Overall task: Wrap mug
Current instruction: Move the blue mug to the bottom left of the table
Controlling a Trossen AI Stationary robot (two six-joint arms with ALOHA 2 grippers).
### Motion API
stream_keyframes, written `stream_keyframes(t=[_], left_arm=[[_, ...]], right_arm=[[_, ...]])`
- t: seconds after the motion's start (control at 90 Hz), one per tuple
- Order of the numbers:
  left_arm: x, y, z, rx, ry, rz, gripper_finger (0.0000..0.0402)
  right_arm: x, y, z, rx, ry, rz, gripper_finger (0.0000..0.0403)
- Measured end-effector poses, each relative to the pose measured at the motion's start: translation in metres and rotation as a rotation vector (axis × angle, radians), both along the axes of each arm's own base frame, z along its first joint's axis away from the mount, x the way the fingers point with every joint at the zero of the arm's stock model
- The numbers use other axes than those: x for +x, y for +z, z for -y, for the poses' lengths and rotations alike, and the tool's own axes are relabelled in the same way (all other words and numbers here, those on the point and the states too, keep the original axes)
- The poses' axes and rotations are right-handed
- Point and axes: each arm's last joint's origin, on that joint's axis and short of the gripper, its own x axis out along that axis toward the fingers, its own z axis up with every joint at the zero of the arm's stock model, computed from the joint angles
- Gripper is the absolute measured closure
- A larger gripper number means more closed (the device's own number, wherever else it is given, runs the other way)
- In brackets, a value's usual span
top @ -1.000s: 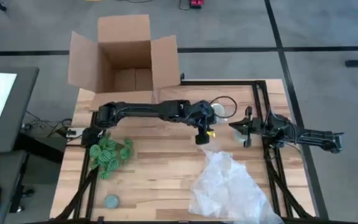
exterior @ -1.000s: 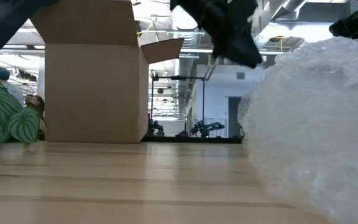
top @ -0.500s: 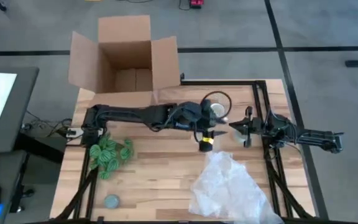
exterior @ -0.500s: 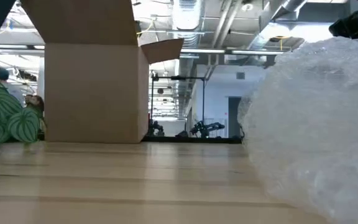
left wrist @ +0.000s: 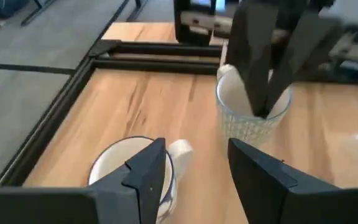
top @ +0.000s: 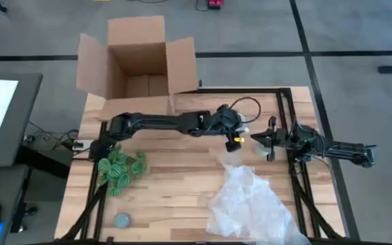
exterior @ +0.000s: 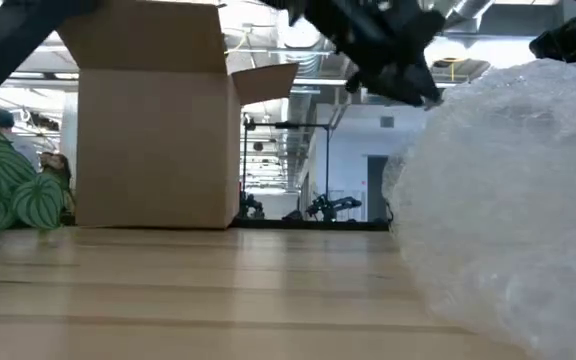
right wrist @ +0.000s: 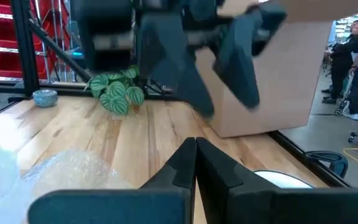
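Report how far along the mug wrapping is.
Done: nothing yet. The mug stands bare on the table, apart from the bubble wrap, which lies crumpled near the front edge.
In hand: the left gripper is open at the mug, one finger by its rim, not gripping it. The right gripper waits shut close by.
Left: grasp the mug, set it on the wrap, fold the wrap around it.

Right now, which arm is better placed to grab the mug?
Left. Its hand is open, right over the mug. The right hand is shut, off to the side.
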Motion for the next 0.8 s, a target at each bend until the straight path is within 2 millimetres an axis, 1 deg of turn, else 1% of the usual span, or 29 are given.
stream_keyframes(t=[0.056,0.122,0.344,0.389,0.467,0.5,0.556,0.8], left_arm=[[0.003,-0.008,-0.002,-0.006,-0.003,-0.013,0.0220],[0.004,-0.014,-0.005,-0.021,-0.001,-0.033,0.0200],[0.005,-0.023,-0.010,-0.036,0.003,-0.061,0.0136],[0.007,-0.029,-0.011,-0.031,0.000,-0.067,0.0129],[0.009,-0.040,-0.011,-0.025,-0.007,-0.106,0.0124],[0.009,-0.048,-0.011,-0.023,-0.010,-0.140,0.0123],[0.013,-0.058,-0.009,-0.013,-0.019,-0.148,0.0123],[0.017,-0.070,-0.001,0.022,0.003,-0.169,0.0133]], right_arm=[[0.000,0.000,0.000,0.000,0.000,0.000,0.0403],[0.000,0.000,0.000,0.000,0.000,0.000,0.0403],[0.000,0.000,0.000,0.000,0.000,0.001,0.0403],[0.000,0.000,0.000,0.000,0.000,0.001,0.0403],[0.000,0.000,0.000,0.000,0.000,0.001,0.0403],[0.000,0.000,0.000,0.000,0.000,0.001,0.0403],[0.000,0.000,0.000,0.000,0.000,0.000,0.0403],[0.000,0.000,0.000,0.000,0.000,-0.002,0.0403]])
